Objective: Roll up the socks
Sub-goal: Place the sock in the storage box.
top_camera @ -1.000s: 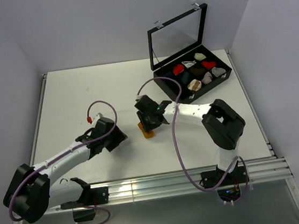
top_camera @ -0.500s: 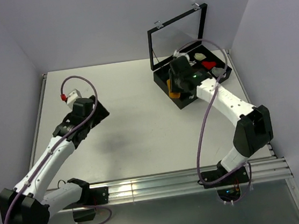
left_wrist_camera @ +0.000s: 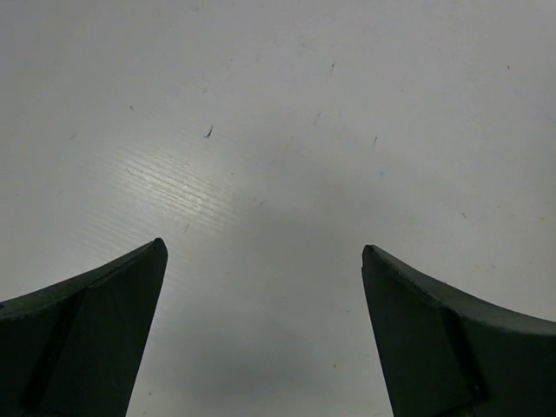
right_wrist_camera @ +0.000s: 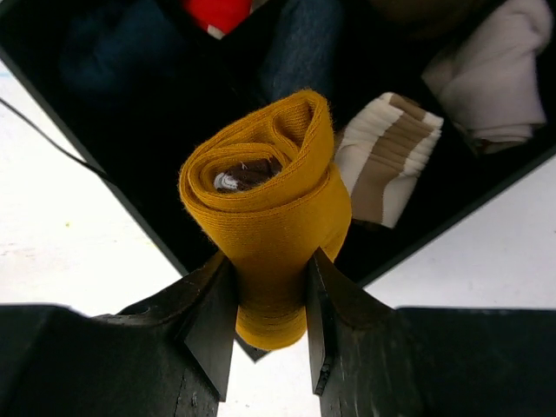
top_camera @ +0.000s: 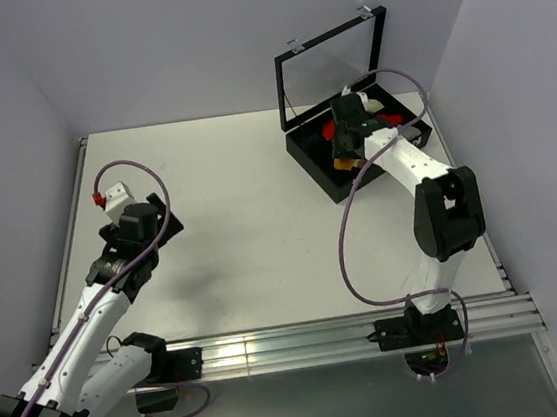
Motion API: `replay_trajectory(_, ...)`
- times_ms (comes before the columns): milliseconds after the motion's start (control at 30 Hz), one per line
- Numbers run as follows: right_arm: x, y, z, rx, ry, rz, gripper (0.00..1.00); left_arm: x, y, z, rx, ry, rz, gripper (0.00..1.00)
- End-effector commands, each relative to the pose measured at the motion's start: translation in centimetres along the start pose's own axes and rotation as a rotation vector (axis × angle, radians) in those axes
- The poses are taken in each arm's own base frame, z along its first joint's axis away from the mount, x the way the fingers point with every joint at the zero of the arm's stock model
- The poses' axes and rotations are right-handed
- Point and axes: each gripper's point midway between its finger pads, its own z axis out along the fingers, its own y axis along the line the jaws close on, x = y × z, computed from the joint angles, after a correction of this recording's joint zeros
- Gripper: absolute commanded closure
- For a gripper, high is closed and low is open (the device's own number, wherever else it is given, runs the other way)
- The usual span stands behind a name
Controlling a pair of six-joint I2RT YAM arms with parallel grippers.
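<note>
The socks are a tight mustard-orange roll [right_wrist_camera: 269, 200] with a dark brown and white core. My right gripper [right_wrist_camera: 272, 259] is shut on the roll's lower end, one finger on each side. It holds the roll above the near-left part of the black compartment box [right_wrist_camera: 139, 174]. From above, the right gripper [top_camera: 346, 155] hangs over the box with the orange roll [top_camera: 346, 165] showing beneath it. My left gripper [left_wrist_camera: 261, 252] stands wide open over bare white table, nothing between its fingers; from above, the left gripper [top_camera: 158, 227] is at the table's left side.
The box [top_camera: 317, 176] stands at the back right with its glass lid [top_camera: 333, 66] propped upright. Its compartments hold small bundles: a cream-and-tan striped one [right_wrist_camera: 388, 152], a red one [right_wrist_camera: 217, 13], a pale one [right_wrist_camera: 495, 69] and dark ones. Table rails run along both sides.
My right arm has carried the mustard roll from the middle of the table back to above the box. My left arm has drawn away to the left and its jaws have opened wide.
</note>
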Motion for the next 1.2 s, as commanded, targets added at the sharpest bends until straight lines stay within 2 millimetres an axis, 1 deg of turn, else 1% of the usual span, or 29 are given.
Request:
replay_trajectory(0, -0.3, 0.7, 1.3, -0.021, -0.022, -0.008, 1.00, -1.7, 0.1, 0.3, -0.022, -0.070, 0.012, 0.01)
replay_trajectory(67, 0.4, 0.9, 1.7, -0.027, 0.004, -0.005, 1.00, -1.7, 0.1, 0.5, -0.028, -0.069, 0.016, 0.01)
replay_trajectory(100, 1.3, 1.0, 2.0, -0.037, 0.032, -0.010, 1.00, -1.7, 0.1, 0.6, -0.029, -0.068, 0.020, 0.01)
replay_trajectory(167, 2.0, 1.3, 2.1, -0.055, 0.053, -0.005, 1.00, -1.6, 0.1, 0.7, -0.028, -0.066, 0.019, 0.00)
replay_trajectory(200, 2.7, 1.8, 2.1, -0.085, 0.074, -0.008, 1.00, -1.7, 0.1, 0.8, -0.030, -0.068, 0.017, 0.01)
replay_trajectory(300, 3.6, 2.3, 2.1, -0.123, 0.095, -0.009, 1.00, -1.7, 0.2, 1.0, -0.034, -0.060, 0.013, 0.00)
replay_trajectory(467, 4.4, 3.1, 2.0, -0.175, 0.117, 0.011, 1.00, -1.6, 0.4, 1.4, -0.041, -0.052, 0.011, 0.01)
replay_trajectory(567, 5.0, 3.2, 2.1, -0.173, 0.138, 0.029, 1.00, -1.5, 0.5, 1.5, -0.048, -0.049, 0.009, 0.00)
replay_trajectory(667, 5.5, 2.7, 2.4, -0.156, 0.156, 0.057, 1.00, -1.5, 0.6, 1.6, -0.051, -0.047, 0.010, 0.01)
replay_trajectory(767, 6.0, 1.1, 2.8, -0.095, 0.180, 0.100, 1.00, -1.4, 0.6, 1.6, -0.053, -0.045, 0.011, 0.00)
replay_trajectory(833, 6.0, 0.1, 2.8, -0.064, 0.197, 0.117, 1.00, -1.4, 0.6, 1.7, -0.057, -0.044, 0.011, 0.01)
replay_trajectory(867, 6.3, -0.3, 2.8, -0.045, 0.216, 0.126, 1.00, -1.3, 0.7, 1.7, -0.057, -0.043, 0.011, 0.00)
replay_trajectory(933, 6.2, -0.5, 2.7, -0.048, 0.224, 0.136, 1.00, -1.3, 0.6, 1.7, -0.056, -0.042, 0.013, 0.00)
replay_trajectory(967, 6.5, -0.6, 2.8, -0.040, 0.245, 0.139, 1.00, -1.3, 0.6, 1.7, -0.056, -0.042, 0.013, 0.01)
replay_trajectory(1033, 6.3, -0.5, 2.8, -0.045, 0.260, 0.138, 1.00, -1.3, 0.6, 1.8, -0.056, -0.042, 0.014, 0.00)
replay_trajectory(1167, 7.2, -0.6, 3.5, -0.016, 0.329, 0.126, 1.00, -1.2, 0.7, 1.8, -0.061, -0.038, 0.017, 0.01)
